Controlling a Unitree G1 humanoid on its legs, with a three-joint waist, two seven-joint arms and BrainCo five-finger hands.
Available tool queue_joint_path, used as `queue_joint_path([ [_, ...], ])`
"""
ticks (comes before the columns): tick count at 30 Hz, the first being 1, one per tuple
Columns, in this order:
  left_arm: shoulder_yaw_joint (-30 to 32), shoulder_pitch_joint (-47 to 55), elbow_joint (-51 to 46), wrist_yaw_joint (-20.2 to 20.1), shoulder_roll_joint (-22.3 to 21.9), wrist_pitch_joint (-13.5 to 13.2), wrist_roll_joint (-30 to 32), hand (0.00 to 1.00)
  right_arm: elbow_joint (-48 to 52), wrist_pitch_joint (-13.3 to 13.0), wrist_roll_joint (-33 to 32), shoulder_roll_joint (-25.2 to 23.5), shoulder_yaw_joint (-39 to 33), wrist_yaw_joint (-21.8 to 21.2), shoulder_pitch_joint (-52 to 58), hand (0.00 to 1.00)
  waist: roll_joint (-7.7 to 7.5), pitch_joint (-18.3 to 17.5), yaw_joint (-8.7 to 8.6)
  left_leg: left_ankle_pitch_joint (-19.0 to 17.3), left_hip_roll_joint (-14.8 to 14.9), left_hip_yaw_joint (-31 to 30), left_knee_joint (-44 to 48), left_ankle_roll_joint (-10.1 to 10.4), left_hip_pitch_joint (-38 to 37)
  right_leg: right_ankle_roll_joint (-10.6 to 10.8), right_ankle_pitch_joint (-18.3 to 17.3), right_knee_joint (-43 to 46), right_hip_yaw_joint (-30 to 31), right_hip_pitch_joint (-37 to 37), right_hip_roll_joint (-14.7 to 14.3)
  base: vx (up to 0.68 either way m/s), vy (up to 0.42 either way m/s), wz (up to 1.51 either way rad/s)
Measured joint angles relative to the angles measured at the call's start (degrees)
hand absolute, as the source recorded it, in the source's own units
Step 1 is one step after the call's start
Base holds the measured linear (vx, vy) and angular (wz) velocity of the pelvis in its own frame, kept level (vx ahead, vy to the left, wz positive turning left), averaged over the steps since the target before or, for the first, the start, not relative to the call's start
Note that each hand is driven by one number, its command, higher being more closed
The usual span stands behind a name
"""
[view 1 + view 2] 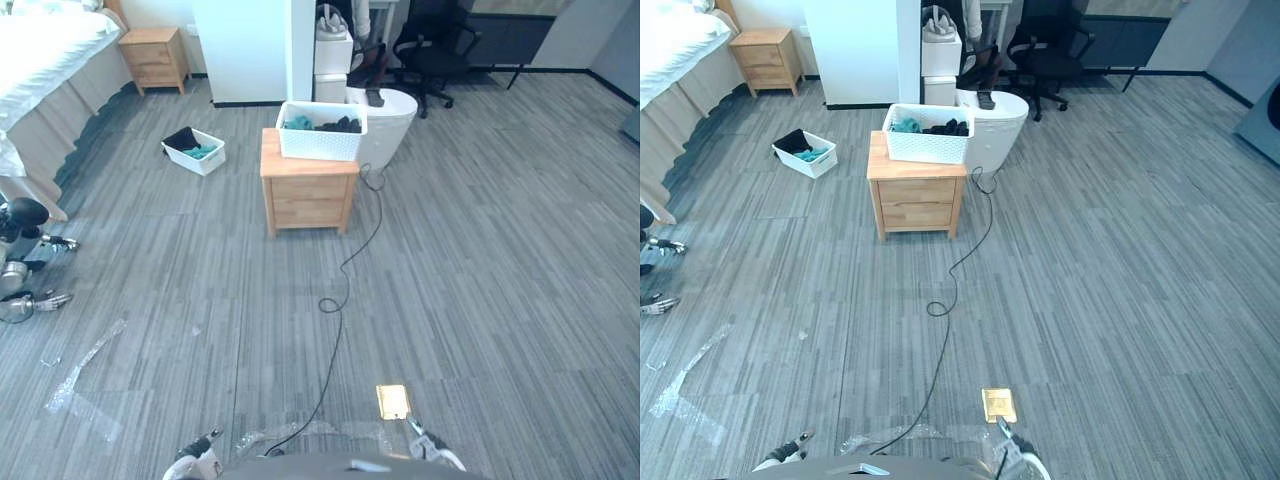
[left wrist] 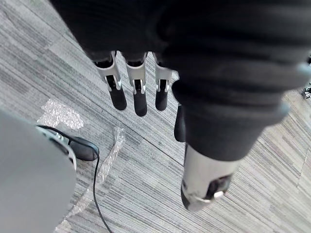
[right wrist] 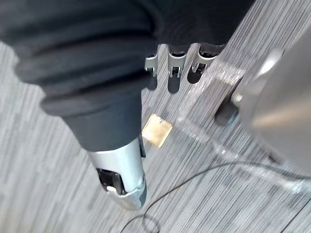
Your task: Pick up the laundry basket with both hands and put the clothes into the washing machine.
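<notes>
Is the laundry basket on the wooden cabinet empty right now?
No, the laundry basket sitting on the wooden cabinet holds dark and teal clothes that show above its rim.

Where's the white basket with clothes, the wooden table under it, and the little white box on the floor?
Laundry basket (image 1: pixel 320 143): left eye view, front wall.
Wooden nightstand (image 1: pixel 308 200): left eye view, drawer front.
Small white bin (image 1: pixel 212 161): left eye view, side wall.
</notes>
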State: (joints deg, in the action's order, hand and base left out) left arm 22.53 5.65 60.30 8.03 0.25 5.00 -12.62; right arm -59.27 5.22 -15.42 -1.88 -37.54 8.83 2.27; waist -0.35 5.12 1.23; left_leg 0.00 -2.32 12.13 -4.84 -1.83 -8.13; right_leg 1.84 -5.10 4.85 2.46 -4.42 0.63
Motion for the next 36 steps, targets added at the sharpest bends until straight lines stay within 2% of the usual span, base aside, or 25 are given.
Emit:
queue_joint_path([
  [1,0.04,-0.10,0.25,-0.18,0.17,0.25,0.57,0.00,-0.94,1.44,4.56,0.31,-1.00,-0.04,0.04,0.00,0.02,0.00,-0.14,0.00,0.00,0.01,0.00,0.00,-0.02,0.01,0.04,-0.07,0.01,-0.09,0.00,0.00,0.000,0.00],
  [2,0.10,-0.14,0.45,-0.28,0.25,0.33,0.57,0.00,-0.89,1.84,6.41,0.28,-1.86,-0.02,-0.22,0.00,0.03,0.01,-0.27,0.00,0.00,0.03,0.00,0.00,-0.05,0.03,0.09,-0.14,0.03,-0.26,-0.01,0.00,0.000,0.00],
  [3,0.16,-0.52,1.16,-0.57,0.53,0.68,1.32,0.00,-0.83,2.87,14.38,0.61,-2.14,-0.08,-1.00,0.00,0.06,0.00,-0.49,0.00,0.00,0.00,-0.01,0.00,-0.13,0.06,0.34,-0.63,-0.01,-0.51,-0.01,0.00,0.000,0.00],
  [5,-0.01,-0.76,1.20,-0.75,0.65,0.77,2.54,0.00,-1.70,3.74,21.55,0.97,-2.00,-0.12,-2.00,0.00,0.06,0.00,-0.37,0.00,0.00,-0.17,-0.01,0.00,-0.15,0.09,0.60,-1.16,-0.15,-0.75,-0.01,-0.02,-0.019,0.04],
  [6,-0.12,-0.81,1.23,-0.75,0.72,0.78,2.84,0.00,-2.40,3.74,22.42,0.94,-2.00,-0.10,-2.51,0.00,0.05,-0.01,-0.32,0.01,-0.01,-0.31,-0.01,0.00,-0.14,0.07,0.70,-1.40,-0.26,-0.87,0.00,-0.03,-0.040,0.06],
  [17,-0.22,-0.29,4.07,-0.55,1.95,1.25,5.02,0.00,-2.57,3.51,21.82,0.97,0.85,0.07,-3.39,0.00,0.17,0.13,-0.22,0.00,-0.05,-1.02,-0.03,0.00,-0.20,0.03,0.77,-2.17,-1.02,-1.57,0.02,-0.01,-0.036,0.04],
  [21,-0.26,-0.16,4.51,-0.57,2.05,1.23,2.66,0.00,-2.56,3.28,19.26,0.99,2.21,0.10,-3.39,0.00,0.15,0.14,-0.23,0.00,-0.07,-1.01,-0.04,0.00,-0.21,0.03,0.77,-2.20,-1.01,-1.58,0.02,-0.02,-0.028,0.00],
  [36,0.13,-0.01,4.53,-0.86,2.06,1.24,1.51,0.00,-2.89,3.25,17.44,1.15,3.01,0.08,-3.29,0.00,0.03,0.46,0.20,-0.06,0.00,0.26,-0.08,0.04,0.19,0.12,1.87,-3.55,0.19,-1.40,-0.10,-0.02,-0.031,-0.04],
])
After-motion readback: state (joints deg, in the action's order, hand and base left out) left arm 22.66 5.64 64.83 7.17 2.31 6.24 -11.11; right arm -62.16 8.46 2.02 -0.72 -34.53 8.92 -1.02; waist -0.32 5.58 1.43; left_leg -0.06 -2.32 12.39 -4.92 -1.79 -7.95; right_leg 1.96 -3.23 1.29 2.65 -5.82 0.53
